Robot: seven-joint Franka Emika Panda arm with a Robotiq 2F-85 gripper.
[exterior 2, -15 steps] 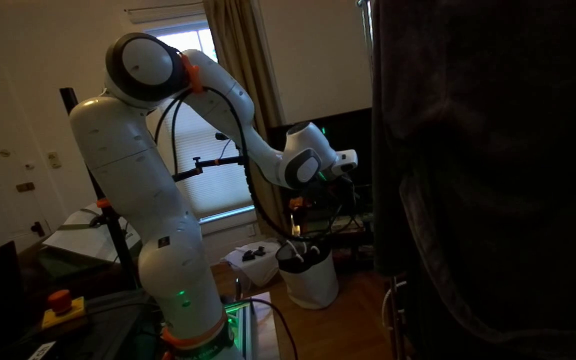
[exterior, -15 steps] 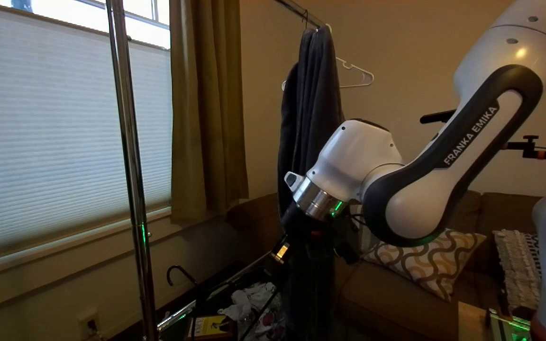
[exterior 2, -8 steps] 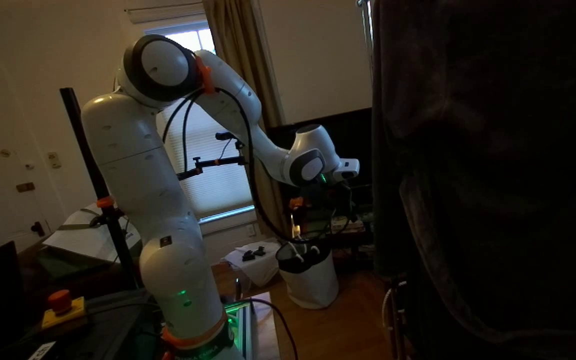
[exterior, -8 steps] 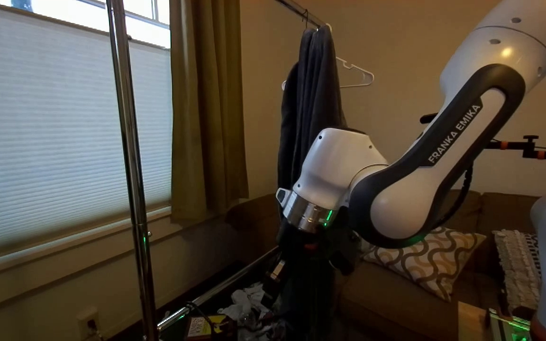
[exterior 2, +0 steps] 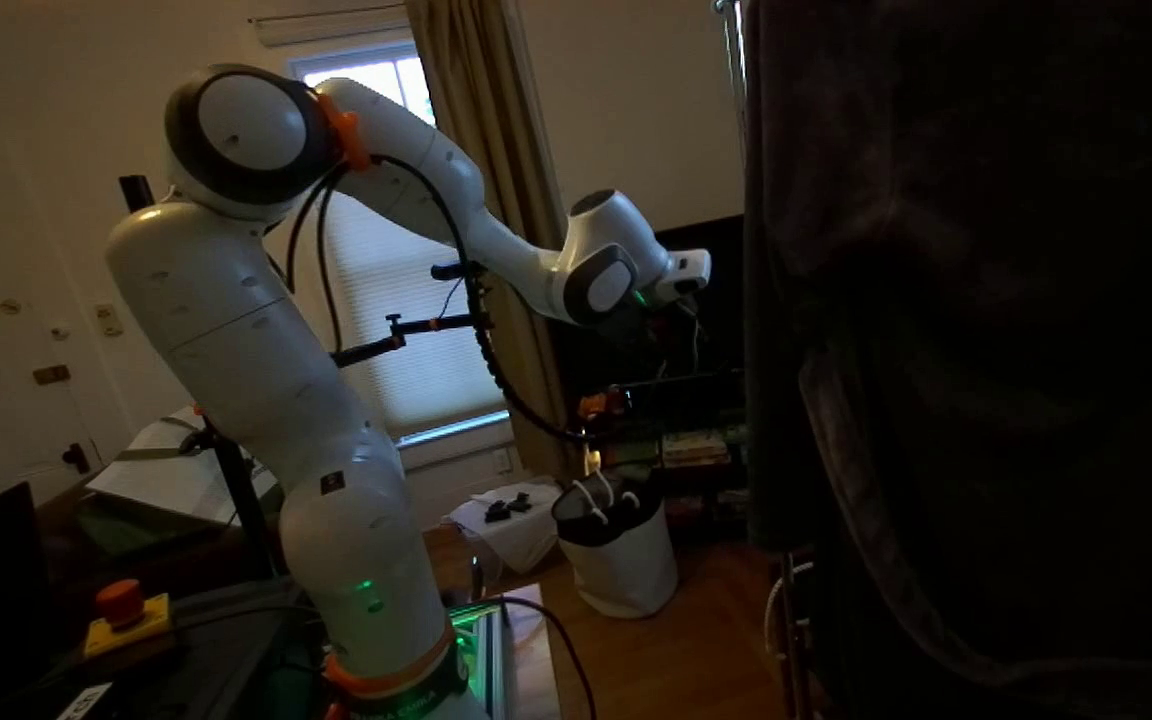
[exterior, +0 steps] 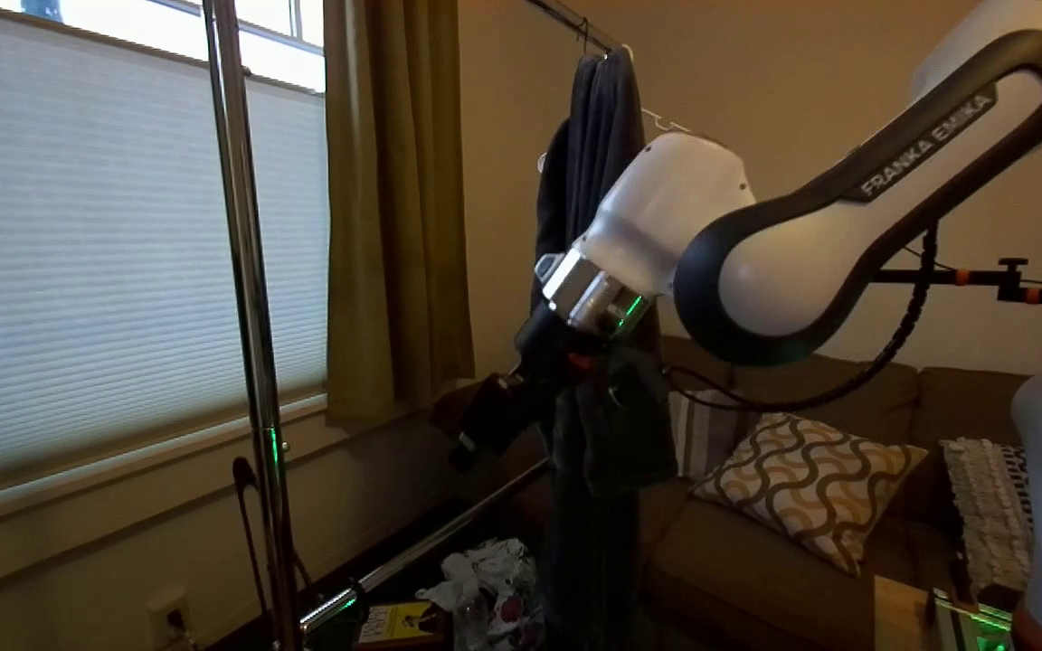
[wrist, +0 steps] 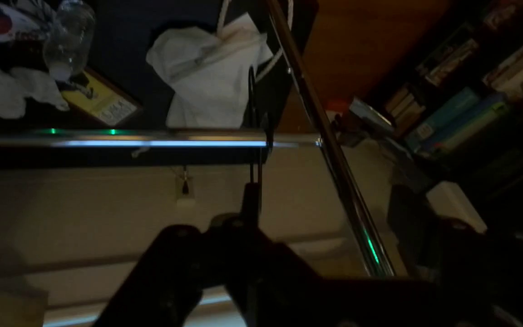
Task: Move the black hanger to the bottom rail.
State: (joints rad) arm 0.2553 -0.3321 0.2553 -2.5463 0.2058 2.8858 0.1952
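Observation:
The black hanger (wrist: 252,97) shows nearly edge-on in the wrist view, crossing the bottom rail (wrist: 161,137) close to the upright pole. It appears hooked on that rail, though the dimness blurs the contact. In an exterior view one dark curved end of the black hanger (exterior: 243,475) rises beside the pole, above the bottom rail (exterior: 449,527). My gripper (wrist: 324,188) stands open, its fingers wide apart. One finger (wrist: 250,204) overlaps the hanger's thin legs; I cannot tell if they touch. From outside, the gripper (exterior: 464,455) is dark, above the rail.
The shiny upright pole (wrist: 304,91) passes between my fingers as seen from the wrist. A long grey garment (exterior: 593,181) hangs from the upper rail (exterior: 557,11). Beneath the bottom rail lie a yellow book (wrist: 100,102), a bottle (wrist: 68,41) and a white cloth (wrist: 207,86).
My gripper's jaws have come apart, and the hand has risen and drawn away from the bottom rail. The black hanger has swung toward the upright pole, where one end now sticks up.

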